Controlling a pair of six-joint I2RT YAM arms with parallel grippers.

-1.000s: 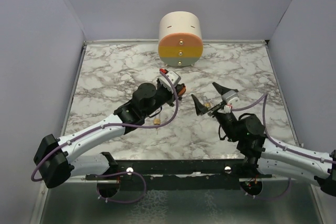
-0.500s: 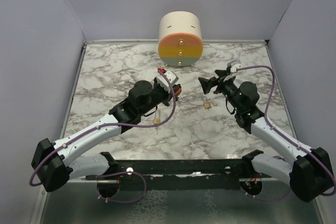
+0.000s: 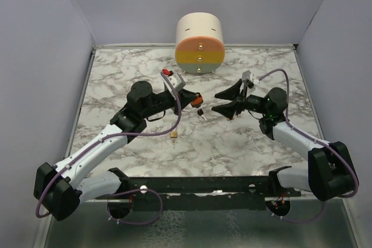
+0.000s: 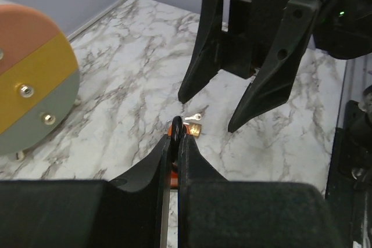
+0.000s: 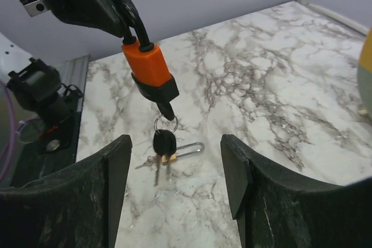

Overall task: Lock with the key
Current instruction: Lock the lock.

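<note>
My left gripper [image 3: 192, 98] is shut on the black shackle of the orange padlock [image 3: 197, 98] and holds it above the table. In the right wrist view the padlock [image 5: 148, 68] hangs body down. A black-headed key [image 5: 166, 110] sticks in its underside, and two more small keys [image 5: 164, 143] hang from its ring. My right gripper [image 3: 228, 100] is open and empty. It faces the padlock, its fingers [image 5: 113, 166] on either side of the hanging keys and short of them. In the left wrist view my left gripper [image 4: 176, 137] is shut on the shackle and the right gripper [image 4: 208, 113] stands open ahead.
A small brass padlock [image 3: 173, 135] lies on the marble near the left arm. Another [image 5: 177, 154] lies under my right gripper. A cream cylinder with an orange, yellow and grey face [image 3: 199, 45] stands at the back wall. Grey walls close the sides.
My right gripper has come down and turned and now faces the padlock, open. My left arm has drawn back and turned, so the keys hang free under the padlock.
</note>
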